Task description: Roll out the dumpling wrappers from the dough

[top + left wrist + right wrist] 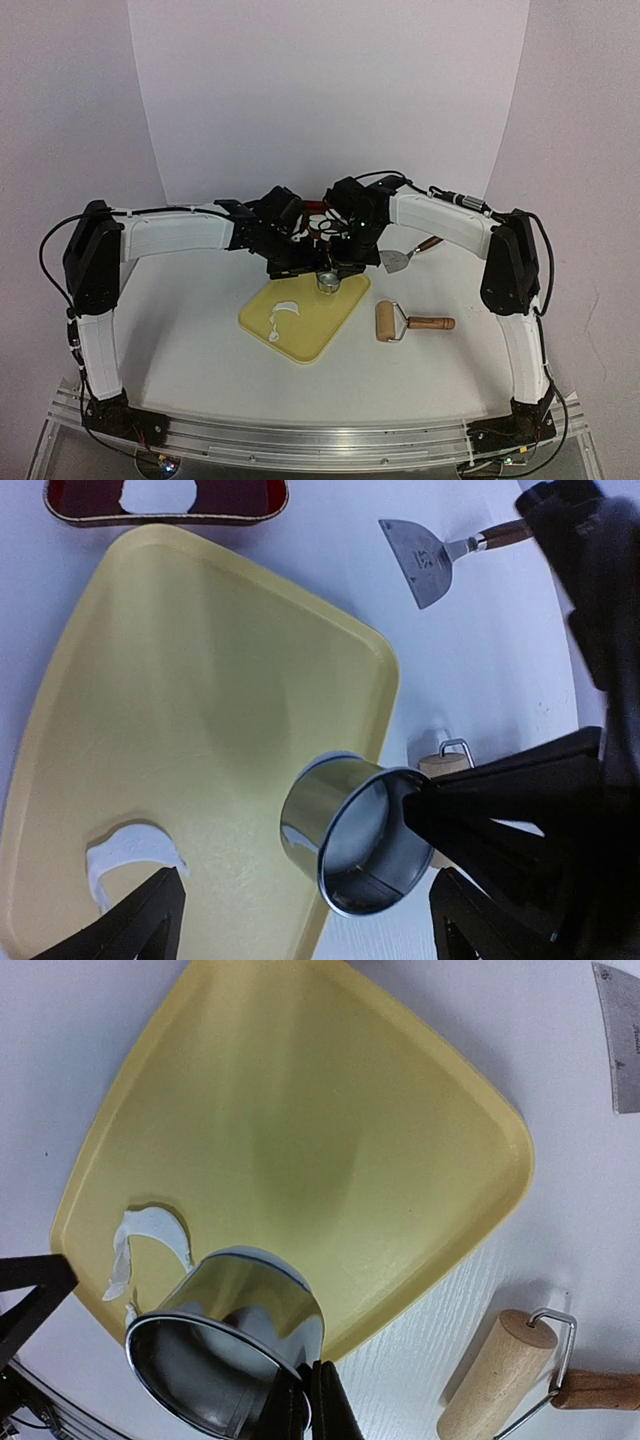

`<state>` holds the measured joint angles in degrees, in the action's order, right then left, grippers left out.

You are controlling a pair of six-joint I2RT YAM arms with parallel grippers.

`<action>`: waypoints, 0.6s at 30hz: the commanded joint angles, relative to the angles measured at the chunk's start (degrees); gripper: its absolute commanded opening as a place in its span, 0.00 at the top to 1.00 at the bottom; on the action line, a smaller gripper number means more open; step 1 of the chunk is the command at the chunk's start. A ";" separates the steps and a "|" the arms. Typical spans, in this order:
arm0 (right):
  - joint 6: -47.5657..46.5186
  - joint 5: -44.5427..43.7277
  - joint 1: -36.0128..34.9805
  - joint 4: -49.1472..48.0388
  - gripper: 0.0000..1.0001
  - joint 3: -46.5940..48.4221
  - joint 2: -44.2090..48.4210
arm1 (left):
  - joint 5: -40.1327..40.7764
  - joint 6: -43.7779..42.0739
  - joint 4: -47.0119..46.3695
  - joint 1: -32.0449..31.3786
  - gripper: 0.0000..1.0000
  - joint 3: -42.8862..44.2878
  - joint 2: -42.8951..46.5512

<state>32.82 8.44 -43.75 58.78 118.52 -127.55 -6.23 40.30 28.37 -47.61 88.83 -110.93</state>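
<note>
My right gripper point(308, 1405) is shut on the rim of the metal ring cutter point(225, 1345), which hangs tilted over the edge of the yellow board point(300, 1130). In the top view the cutter point(327, 282) is at the board's far corner. My left gripper point(315, 925) stands open just beside it, with one finger on either side of the cutter point(350, 830) and touching nothing. The dough point(283, 315) is a thin curled white scrap on the board's near-left part, also visible as dough point(150, 1235). A white wrapper point(155, 492) lies in a dark red dish at the frame's top edge.
A wooden rolling pin point(385, 322) with a wire yoke and handle lies on the white table right of the board. A metal scraper point(397, 261) with a wooden handle lies behind it. The dark red dish point(230, 502) sits beyond the board, mostly hidden by the grippers in the top view.
</note>
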 commanded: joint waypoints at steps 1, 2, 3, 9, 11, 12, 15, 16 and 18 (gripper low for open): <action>-0.10 -1.53 0.15 -0.45 1.00 2.15 -0.94 | -0.94 -2.62 0.79 0.36 0.14 7.48 -5.85; -0.21 -1.70 0.15 -0.51 1.00 2.15 -0.98 | -0.37 -3.43 2.14 0.35 0.14 9.29 -7.59; -0.33 -1.89 0.17 -0.55 1.00 2.18 -0.99 | 0.24 -4.09 4.00 0.33 0.15 11.33 -9.10; -0.75 -1.67 0.55 -0.92 1.00 3.34 -2.26 | 3.25 -5.61 10.70 0.36 0.16 18.29 -15.40; -0.61 -1.24 0.84 -1.01 1.00 3.61 -2.73 | 3.68 -5.74 12.77 0.33 0.17 19.87 -17.10; -0.49 -1.15 1.06 -1.08 1.00 3.61 -2.78 | 4.19 -5.62 14.12 0.31 0.17 20.63 -17.70; -0.04 -1.05 1.72 -1.23 1.00 3.28 -2.69 | 4.98 -5.25 15.87 0.33 0.17 20.62 -17.92; 0.07 -0.98 1.90 -1.33 1.00 3.05 -2.61 | 5.01 -5.20 15.79 0.32 0.17 20.10 -17.67; 0.08 -0.79 2.21 -1.45 1.00 2.91 -2.64 | 4.54 -5.50 14.08 0.32 0.17 19.17 -16.55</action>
<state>32.80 7.86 -42.62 58.20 119.90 -129.73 -2.93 35.93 40.72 -47.33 107.02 -128.77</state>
